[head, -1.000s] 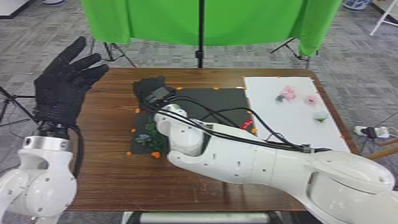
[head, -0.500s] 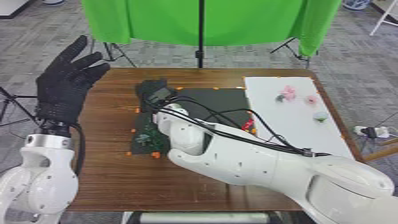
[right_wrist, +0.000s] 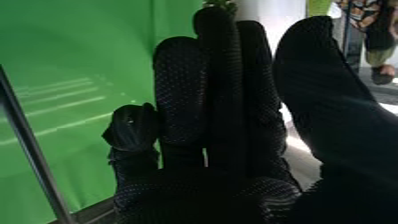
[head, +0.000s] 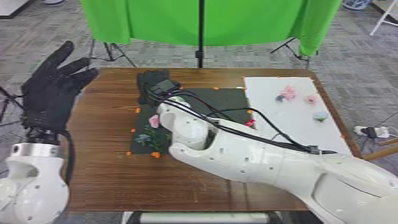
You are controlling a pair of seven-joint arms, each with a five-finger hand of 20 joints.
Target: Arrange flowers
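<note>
My right hand (head: 153,80) has its fingers (right_wrist: 182,95) released: in the right wrist view they stand nearly straight, side by side, the outermost one a little bent at its tip, with the thumb (right_wrist: 320,75) held apart from them. In the head view I have that hand over the far left corner of the dark mat (head: 222,97), tips pointing away from me. Black cables (head: 238,131) run back from it along the white right arm (head: 266,162), which slants over the mat and the table's near right side. Just beside the arm's wrist end, on the mat's left part, I see a pink flower (head: 155,121) (its small head is the easiest thing to pick out down there), and nearer me lie green stems (head: 158,142) with a bluish bloom (head: 142,137) among them. A small red thing (head: 250,123) sits near the mat's right edge, close to the arm. Farther right, on the white board (head: 266,110), are two more pink flowers (head: 289,92) and a pale flower (head: 321,115) nearer me. My left hand (head: 49,97) is at the left edge of the brown table (head: 111,187), fingers loosely straight and pointing forward. Green cloth (head: 147,22) hangs beyond the table.
</note>
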